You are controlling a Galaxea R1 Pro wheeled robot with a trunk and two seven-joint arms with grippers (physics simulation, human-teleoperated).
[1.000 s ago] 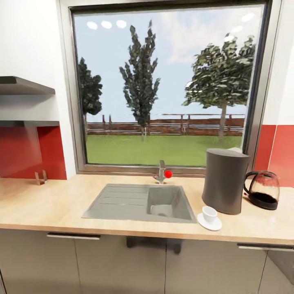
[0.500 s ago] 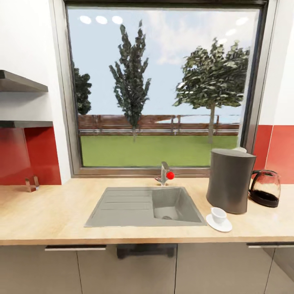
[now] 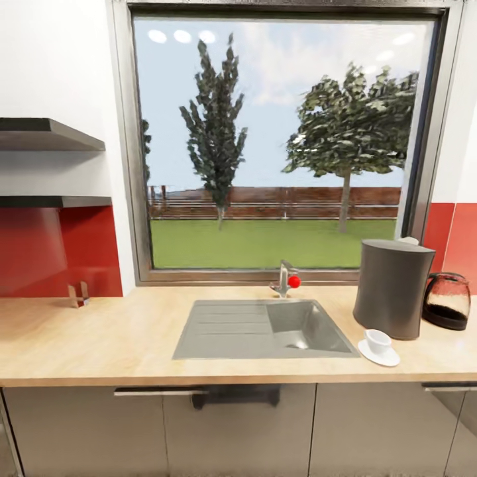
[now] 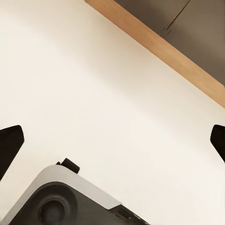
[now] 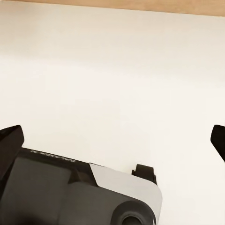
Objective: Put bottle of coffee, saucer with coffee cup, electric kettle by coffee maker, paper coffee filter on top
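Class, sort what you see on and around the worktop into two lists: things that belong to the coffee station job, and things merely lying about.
Belongs to the job:
kitchen countertop
coffee maker
electric kettle
saucer
coffee cup, standing on the saucer
paper coffee filter

Just there:
sink
tap
wall shelves

The left gripper [image 4: 112, 140] is spread wide, its two dark fingertips [image 4: 9, 145] showing at opposite edges of the frame with nothing between them. Beneath lies a pale cream floor [image 4: 108, 93]. A light wooden strip [image 4: 164, 47] runs diagonally across one corner, bordering a dark grey panel [image 4: 187, 23]. A grey-and-black part of the robot's base [image 4: 61, 201] sits below the gripper.
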